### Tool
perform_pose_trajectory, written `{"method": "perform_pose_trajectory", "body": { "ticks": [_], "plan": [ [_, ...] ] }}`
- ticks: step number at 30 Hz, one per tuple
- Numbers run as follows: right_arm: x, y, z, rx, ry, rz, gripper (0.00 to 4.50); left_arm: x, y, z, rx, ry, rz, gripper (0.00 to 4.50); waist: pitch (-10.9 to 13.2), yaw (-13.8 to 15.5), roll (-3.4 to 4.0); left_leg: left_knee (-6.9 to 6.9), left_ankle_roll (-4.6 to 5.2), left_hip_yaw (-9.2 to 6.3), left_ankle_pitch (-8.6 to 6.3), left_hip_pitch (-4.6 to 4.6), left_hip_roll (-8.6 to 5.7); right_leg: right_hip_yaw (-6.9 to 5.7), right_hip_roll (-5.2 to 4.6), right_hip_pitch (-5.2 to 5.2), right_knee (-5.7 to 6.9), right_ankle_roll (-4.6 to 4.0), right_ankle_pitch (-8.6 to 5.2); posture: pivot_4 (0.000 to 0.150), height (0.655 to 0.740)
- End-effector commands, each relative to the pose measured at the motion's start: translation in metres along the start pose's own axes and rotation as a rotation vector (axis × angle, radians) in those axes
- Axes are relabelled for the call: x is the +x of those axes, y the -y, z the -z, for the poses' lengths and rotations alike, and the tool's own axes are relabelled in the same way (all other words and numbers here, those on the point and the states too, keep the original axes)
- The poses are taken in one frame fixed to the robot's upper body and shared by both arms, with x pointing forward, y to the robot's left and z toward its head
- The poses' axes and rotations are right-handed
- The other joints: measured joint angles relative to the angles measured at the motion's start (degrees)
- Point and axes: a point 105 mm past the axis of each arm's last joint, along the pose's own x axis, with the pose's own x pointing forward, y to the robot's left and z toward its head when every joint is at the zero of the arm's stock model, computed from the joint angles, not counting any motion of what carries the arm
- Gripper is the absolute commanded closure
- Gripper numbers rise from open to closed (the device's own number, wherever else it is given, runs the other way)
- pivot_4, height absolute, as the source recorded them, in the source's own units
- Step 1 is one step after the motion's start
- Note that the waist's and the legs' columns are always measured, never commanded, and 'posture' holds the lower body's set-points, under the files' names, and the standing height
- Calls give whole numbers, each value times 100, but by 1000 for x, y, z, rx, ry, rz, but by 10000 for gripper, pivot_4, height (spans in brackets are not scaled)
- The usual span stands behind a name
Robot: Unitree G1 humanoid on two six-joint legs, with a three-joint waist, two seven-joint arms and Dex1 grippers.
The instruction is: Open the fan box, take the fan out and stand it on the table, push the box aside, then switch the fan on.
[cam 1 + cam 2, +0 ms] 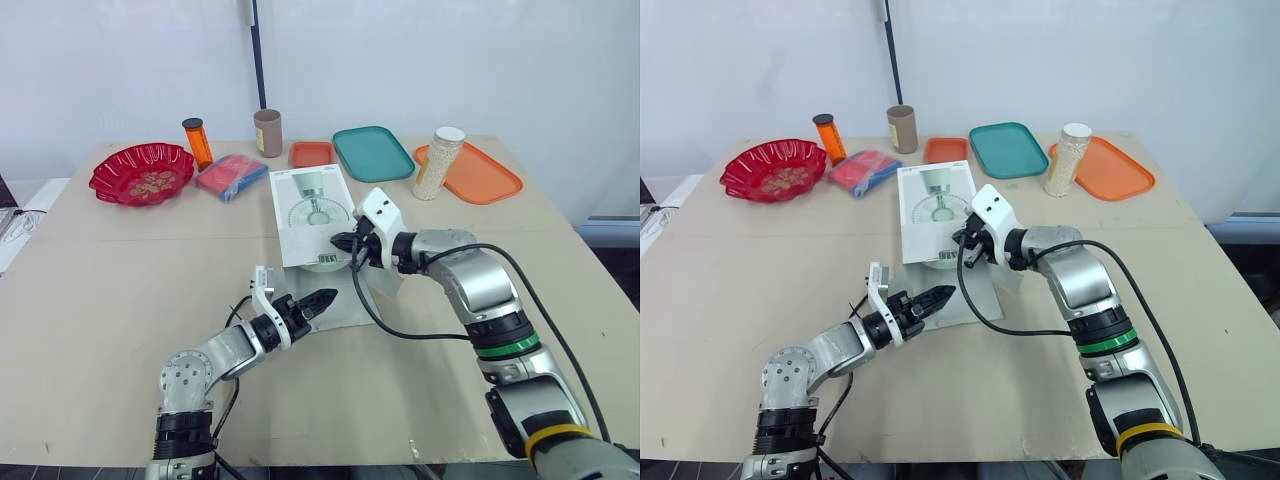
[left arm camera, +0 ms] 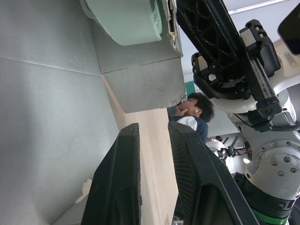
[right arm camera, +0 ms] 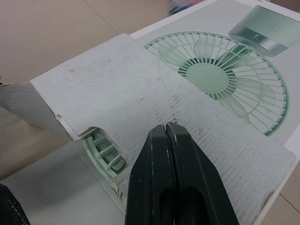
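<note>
So right end effector (image 3: 165, 126), fingers pressed together, tips on the fan box's (image 1: 305, 215) raised corrugated cardboard flap (image 3: 117, 79). The mint ribbed plastic fan (image 3: 101, 151) sits inside it. Left end effector (image 1: 331, 296), fingers slightly apart, is at the box's near end on the surface (image 1: 100, 280).

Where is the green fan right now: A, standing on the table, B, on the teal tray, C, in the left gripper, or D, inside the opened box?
D: the fan shows its green grille under the raised flap of the fan box, by the right gripper.
</note>
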Motion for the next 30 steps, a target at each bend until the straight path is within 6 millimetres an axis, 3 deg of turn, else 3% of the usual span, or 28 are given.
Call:
{"method": "perform_pose_trajectory", "body": {
  "ticks": [1, 7, 30],
  "plan": [
    [-2, -2, -2, -8, 6, -2, 45000, -10, -37, 8, -63, 12, -151, 26972, 0, 0, 0, 0, 0, 0, 0, 0, 0, 0, 0, 0, 0, 0, 0, 1500, 7400],
    [-1, -2, -2, -9, 6, -5, 45000, 2, -37, 4, -118, 57, -155, 5660, -1, 3, -1, 0, 0, -1, 0, 0, 0, -1, 0, 2, -2, 0, 0, 1500, 7400],
    [-3, -3, -3, -19, 5, -4, 45000, 28, -33, 1, -168, 58, -110, 5660, -2, 27, 0, 1, -1, -18, 1, 15, -10, -10, -7, 39, -14, 12, -7, 1500, 7400]
  ]
}}
